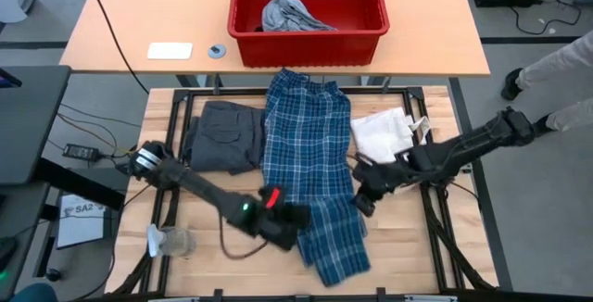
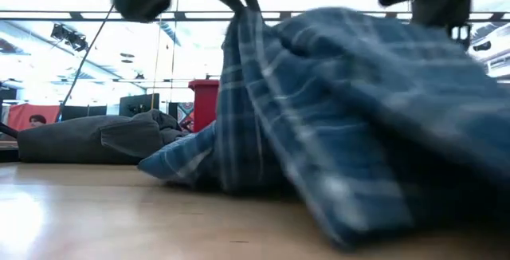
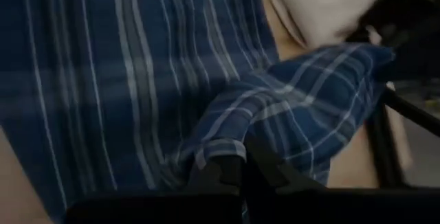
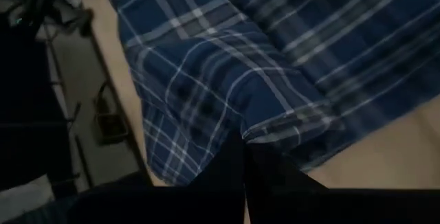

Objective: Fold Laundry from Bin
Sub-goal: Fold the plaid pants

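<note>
Grey shorts [image 1: 222,135] beside plaid garment [image 1: 306,144]

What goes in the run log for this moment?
left hand: shut on plaid | right hand: shut on plaid | grey piece: in bin

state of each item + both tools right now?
plaid pants: spread on table, near edge pinched and lifted
left tool: shut on the plaid pants hem
right tool: shut on the plaid pants edge
dark grey garment: folded, left of the pants
white fabric bag: lying right of the pants
red bin: upright, light grey piece crumpled inside
</note>
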